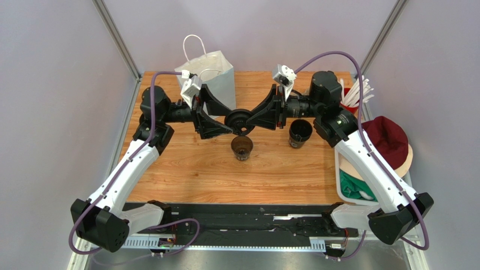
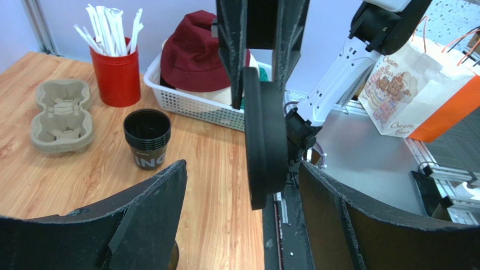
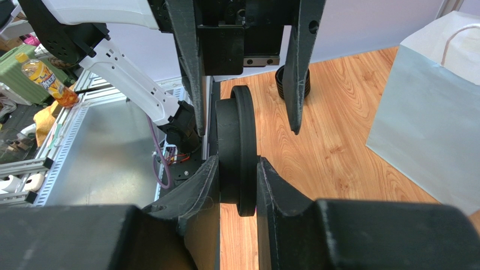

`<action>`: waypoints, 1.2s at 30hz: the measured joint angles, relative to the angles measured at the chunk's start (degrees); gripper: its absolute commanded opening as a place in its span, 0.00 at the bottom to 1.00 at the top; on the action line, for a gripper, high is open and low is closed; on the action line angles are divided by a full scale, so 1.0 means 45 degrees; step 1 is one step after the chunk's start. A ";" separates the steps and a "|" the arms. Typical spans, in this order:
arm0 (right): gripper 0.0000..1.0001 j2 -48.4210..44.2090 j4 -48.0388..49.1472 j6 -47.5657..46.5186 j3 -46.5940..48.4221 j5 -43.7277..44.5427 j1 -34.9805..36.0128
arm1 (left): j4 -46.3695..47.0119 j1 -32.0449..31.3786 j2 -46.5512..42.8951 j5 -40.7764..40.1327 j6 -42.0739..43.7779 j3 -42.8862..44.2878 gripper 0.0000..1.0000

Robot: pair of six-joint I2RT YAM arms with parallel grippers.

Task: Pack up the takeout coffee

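Inside coffee cup (image 1: 242,156), no liquid

Coffee cup (image 1: 241,147) stands left of the cup stack (image 1: 300,133), with the paper bag (image 1: 220,76) behind.

The takeout coffee cup (image 1: 241,147) is small, round and see-through brown. It stands upright and uncovered, brown inside, at the centre of the table (image 1: 186,174). A round black lid (image 1: 241,120) hangs on edge just above it, clamped in the right gripper (image 3: 238,169).
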 measured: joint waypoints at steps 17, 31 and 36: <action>0.14 0.0559 0.0049 0.0136 0.0112 -0.0024 -0.0010 | 0.0350 -0.0282 0.0117 0.0010 -0.0583 -0.0010 0.34; 0.62 0.0442 -0.2618 -0.3172 0.1370 0.1617 -0.0010 | -0.1054 -0.0306 0.0121 -0.0291 -0.0223 -0.0024 0.04; 0.68 -0.0495 -0.4809 -0.6421 0.1904 0.3434 0.0160 | -0.2633 -0.0306 0.0442 -0.0831 -0.0136 0.0481 0.03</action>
